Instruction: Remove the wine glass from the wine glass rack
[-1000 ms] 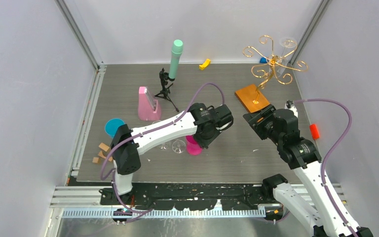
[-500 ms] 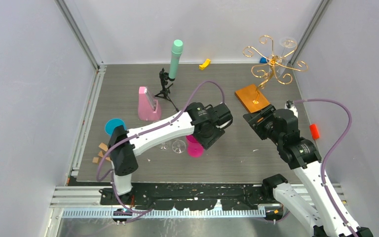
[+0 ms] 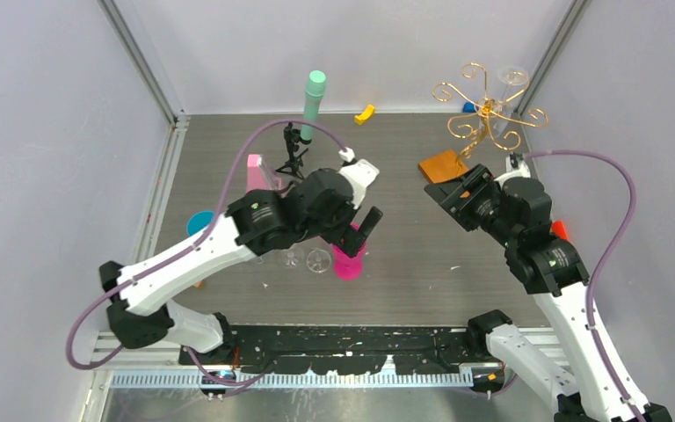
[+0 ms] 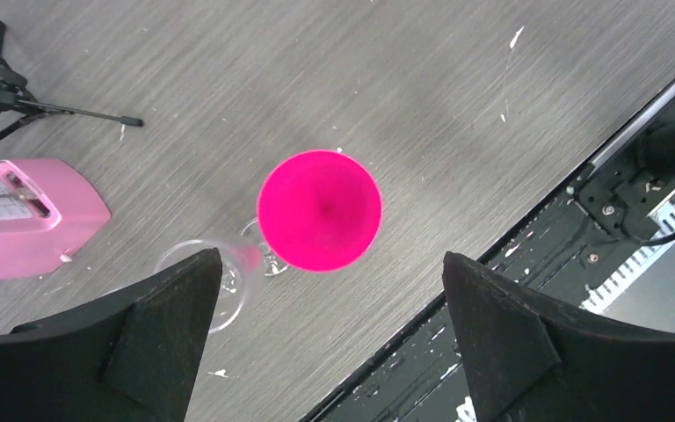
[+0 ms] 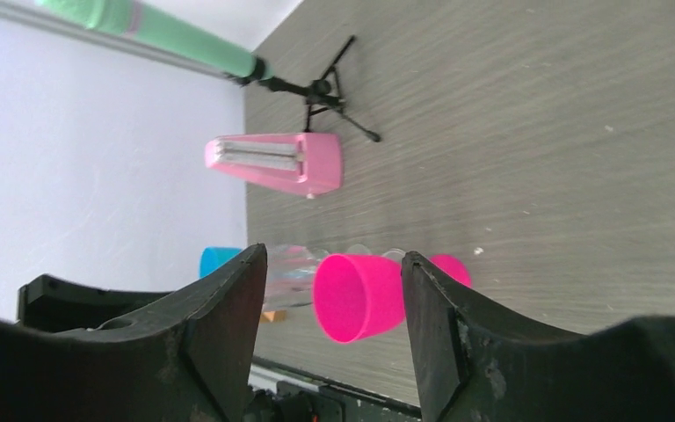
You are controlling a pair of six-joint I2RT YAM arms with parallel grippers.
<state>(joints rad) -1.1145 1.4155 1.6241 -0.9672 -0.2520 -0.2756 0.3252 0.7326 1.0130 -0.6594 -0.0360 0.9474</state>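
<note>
A grey wood-grain table [image 3: 422, 281] stands enclosed by plain pale walls [image 3: 35, 141] with aluminium corner posts [image 3: 139, 60].

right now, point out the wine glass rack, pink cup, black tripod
wine glass rack [image 3: 489, 108], top external view, central hub
pink cup [image 4: 319, 209], left wrist view, inner bottom
black tripod [image 5: 320, 89], right wrist view, leg joint

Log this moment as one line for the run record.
left gripper: open, above pink glass | right gripper: open, empty, beside wine glass rack base | clear wine glass: on rack, not yet taken
</note>
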